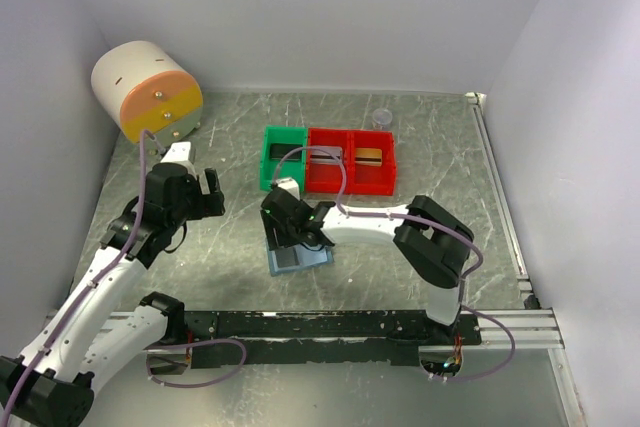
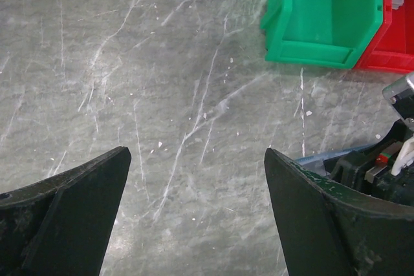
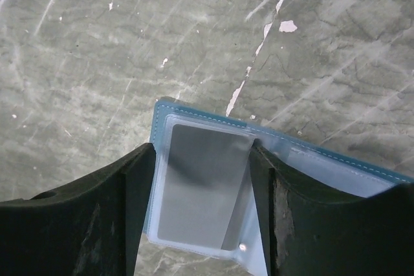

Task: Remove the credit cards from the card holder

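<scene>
I see cards (image 1: 369, 157) in bins (image 1: 352, 185) beyond holder (image 1: 292, 265); grey one (image 3: 204, 185) left inside. R claw (image 3: 202, 153) astride it, grip unclear; L claw (image 2: 197, 153) apart.

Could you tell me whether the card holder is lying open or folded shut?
Open: the card holder lies spread, inside facing up, with a silvery-grey card showing behind clear plastic.
</scene>
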Robot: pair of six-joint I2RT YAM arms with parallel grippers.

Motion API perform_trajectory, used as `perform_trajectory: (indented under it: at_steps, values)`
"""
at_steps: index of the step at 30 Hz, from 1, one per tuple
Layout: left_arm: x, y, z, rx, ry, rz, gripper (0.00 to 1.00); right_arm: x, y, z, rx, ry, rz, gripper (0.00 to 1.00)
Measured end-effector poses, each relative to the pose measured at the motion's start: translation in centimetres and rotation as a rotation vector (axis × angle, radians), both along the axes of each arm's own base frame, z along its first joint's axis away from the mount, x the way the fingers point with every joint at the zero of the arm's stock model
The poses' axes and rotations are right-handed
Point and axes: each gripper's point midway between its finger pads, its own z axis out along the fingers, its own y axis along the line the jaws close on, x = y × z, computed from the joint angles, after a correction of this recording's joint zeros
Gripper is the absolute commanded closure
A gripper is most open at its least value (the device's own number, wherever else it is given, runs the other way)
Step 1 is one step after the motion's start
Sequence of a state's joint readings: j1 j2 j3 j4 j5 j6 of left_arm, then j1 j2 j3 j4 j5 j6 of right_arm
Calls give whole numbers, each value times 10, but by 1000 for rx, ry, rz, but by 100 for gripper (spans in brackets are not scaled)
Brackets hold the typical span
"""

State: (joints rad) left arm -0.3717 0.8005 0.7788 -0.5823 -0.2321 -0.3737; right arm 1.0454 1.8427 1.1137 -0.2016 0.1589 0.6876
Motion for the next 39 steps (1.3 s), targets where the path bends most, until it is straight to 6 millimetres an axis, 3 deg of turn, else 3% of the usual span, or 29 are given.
perform_trajectory:
  at_steps: [13, 27, 39]
  values:
    - [1, -1, -4, 5, 14, -1, 4, -5, -7, -5, -185, -74, -29, 35]
    - [1, -1, -3, 4, 12, -1, 4, -10, -8, 5, -172, -62, -20, 33]
    - [1, -1, -3, 4, 12, -2, 4, -13, -13, -8, -176, -33, -33, 43]
